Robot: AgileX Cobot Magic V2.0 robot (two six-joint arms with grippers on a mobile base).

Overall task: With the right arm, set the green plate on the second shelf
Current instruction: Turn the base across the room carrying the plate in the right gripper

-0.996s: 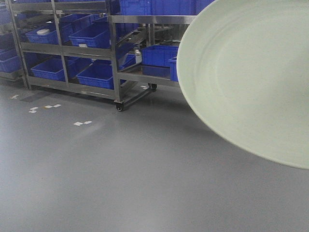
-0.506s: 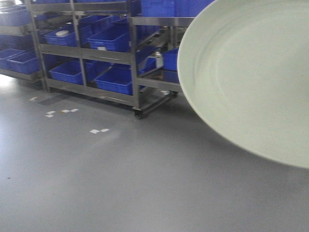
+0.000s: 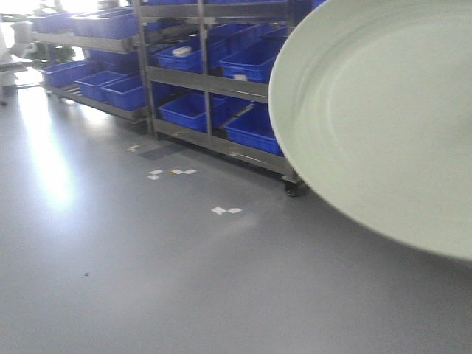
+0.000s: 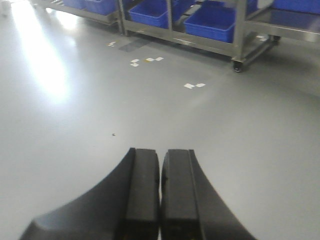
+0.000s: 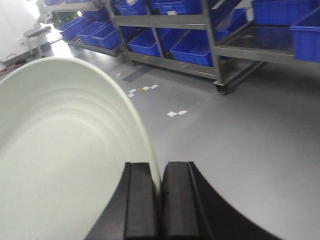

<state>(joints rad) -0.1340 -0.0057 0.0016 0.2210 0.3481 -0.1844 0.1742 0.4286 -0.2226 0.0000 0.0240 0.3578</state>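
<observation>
The plate (image 3: 376, 125) is in the air over the floor (image 3: 147, 280), clamped at its rim by the right gripper (image 5: 160, 172). Its two black fingers (image 5: 142, 200) are drawn in almost together, and the thin edge of the plate runs down between them. In the right wrist view the plate (image 5: 60, 150) rises to the left of the gripper, with its ringed, hollow face turned to the left. In the front view it fills the upper right, cut off by the top and right edges. There its ringed face is towards the camera, and it hides the right end of a steel rack (image 3: 206, 81). It does not appear to touch the rack, though the front view is too blurred to be sure how near they are. The left gripper (image 4: 160, 160) hangs above bare floor with its fingers pressed side by side; only a hairline shows between them, and nothing is in it. The rack stands at the far side of the floor on a caster (image 3: 293, 189) and bears blue bins (image 3: 254, 125) on several levels. One upper bin has something white (image 3: 181, 51) in it, too small to make out. A few white tape marks (image 3: 226, 211) lie on the floor in front of the rack, and a bright glare lies across the floor at the left.
</observation>
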